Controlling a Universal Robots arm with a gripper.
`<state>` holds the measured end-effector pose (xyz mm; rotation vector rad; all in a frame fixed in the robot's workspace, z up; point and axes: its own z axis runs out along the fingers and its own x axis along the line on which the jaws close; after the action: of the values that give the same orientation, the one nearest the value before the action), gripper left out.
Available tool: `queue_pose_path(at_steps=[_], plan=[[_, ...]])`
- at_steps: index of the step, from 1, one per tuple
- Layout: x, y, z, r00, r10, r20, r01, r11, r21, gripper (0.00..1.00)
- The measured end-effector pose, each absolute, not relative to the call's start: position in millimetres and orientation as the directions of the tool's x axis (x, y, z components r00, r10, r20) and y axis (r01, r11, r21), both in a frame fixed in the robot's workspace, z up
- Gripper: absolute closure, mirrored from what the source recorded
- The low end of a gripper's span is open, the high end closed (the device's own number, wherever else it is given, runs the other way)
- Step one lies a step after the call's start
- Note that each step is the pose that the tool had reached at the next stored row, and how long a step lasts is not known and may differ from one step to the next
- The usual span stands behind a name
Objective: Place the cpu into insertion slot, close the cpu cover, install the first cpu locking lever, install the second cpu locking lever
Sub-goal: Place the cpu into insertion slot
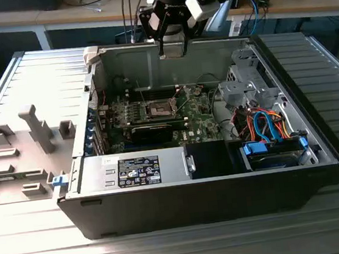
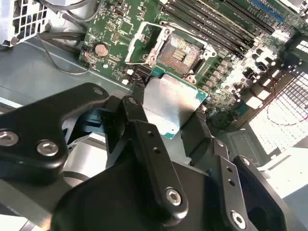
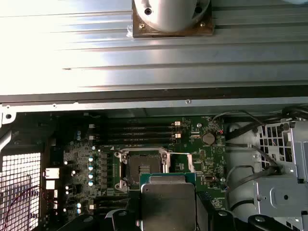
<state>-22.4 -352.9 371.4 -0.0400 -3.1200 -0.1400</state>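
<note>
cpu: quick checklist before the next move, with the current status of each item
1. gripper clamped on cpu: ok
2. insertion slot empty, contacts exposed: ok
3. cpu cover swung open, off the slot: ok
4. cpu held clear above the motherboard: ok
5. cpu corner marking matched to the slot: cannot tell

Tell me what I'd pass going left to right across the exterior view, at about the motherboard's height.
From the exterior view's left: grey upright blocks → insertion slot on the green motherboard → orange and blue cables → ribbed metal surface beyond the case.
</note>
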Motion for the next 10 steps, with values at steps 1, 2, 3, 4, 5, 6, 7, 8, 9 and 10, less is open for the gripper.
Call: queue_pose_path(at_steps=[1,2,3,4,5,6,7,8,9,10], plan=[[-22.4,-352.9,371.4,-1.000,0.025,0.019,0.026,0.996,0.089,0.45],[-22.4,-352.9,371.4,-1.000,0.025,0.019,0.026,0.996,0.089,0.45],[-22.6,-352.9,371.4,-1.000,0.025,0.019,0.026,0.996,0.089,0.45],[-22.7,-352.9,371.4,-1.000,0.025,0.019,0.026,0.996,0.089,0.45],[-22.8,-352.9,371.4,-1.000,0.025,0.019,0.026,0.996,0.089,0.45],[-23.1,-352.9,371.4,-1.000,0.025,0.019,0.026,0.996,0.089,0.45],[-23.8,-352.9,371.4,-1.000,0.025,0.019,0.026,0.996,0.089,0.45],[-24.0,-352.9,371.3,-1.000,0.025,0.019,0.026,0.996,0.089,0.45],[-24.1,-352.9,371.2,-1.000,0.025,0.019,0.026,0.996,0.089,0.45],[-24.1,-352.9,370.8,-1.000,0.025,0.019,0.026,0.996,0.089,0.45]])
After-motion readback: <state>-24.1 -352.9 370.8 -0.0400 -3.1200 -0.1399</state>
